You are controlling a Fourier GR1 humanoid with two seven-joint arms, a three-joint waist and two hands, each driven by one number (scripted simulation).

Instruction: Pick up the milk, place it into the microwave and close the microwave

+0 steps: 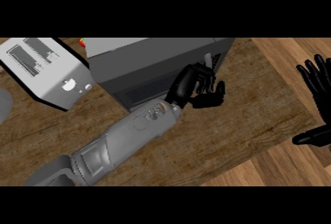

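The dark grey microwave [149,57] stands at the back middle of the wooden counter, and its front door [139,92] lies flush against the body. My left hand [197,89] rests against the right part of that front, fingers curled inward, thumb out to the right, holding nothing. Its grey forearm [123,140] runs in from the lower left. My right hand [317,76] shows at the right edge, open with fingers up, resting. The milk is not visible anywhere.
A light grey appliance with two dark slots [39,65] sits left of the microwave. A small red and green thing [82,41] peeks out behind the microwave's left corner. A grey rounded edge [3,105] shows at far left. The counter's edge [258,159] runs diagonally at lower right.
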